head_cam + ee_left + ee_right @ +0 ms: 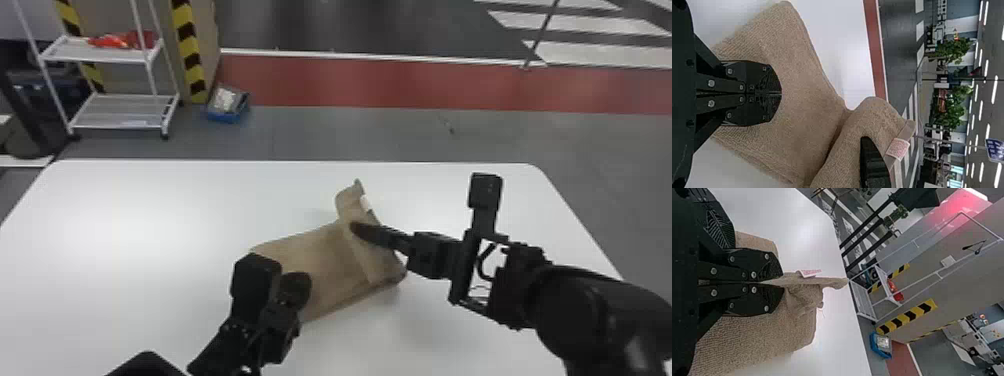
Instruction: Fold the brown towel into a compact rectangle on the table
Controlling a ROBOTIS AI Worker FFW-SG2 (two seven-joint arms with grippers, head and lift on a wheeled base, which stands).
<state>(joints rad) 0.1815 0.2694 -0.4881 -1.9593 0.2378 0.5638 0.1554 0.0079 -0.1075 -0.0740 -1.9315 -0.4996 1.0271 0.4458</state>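
The brown towel [325, 260] lies partly folded on the white table, its right end lifted into an upright flap with a white tag. My left gripper [295, 290] is over the towel's near left part; in the left wrist view that gripper [781, 93] has its fingertips together above the flat cloth [801, 105]. At the flap stands my right gripper [356, 229]. Seen from the right wrist, the right gripper [781, 282] pinches a raised edge of the towel [801, 301] between its fingers, just beside the tag.
The white table [150, 210] extends around the towel on all sides. Beyond its far edge are a white wheeled rack [120, 112] and a blue box [227, 105] on the floor.
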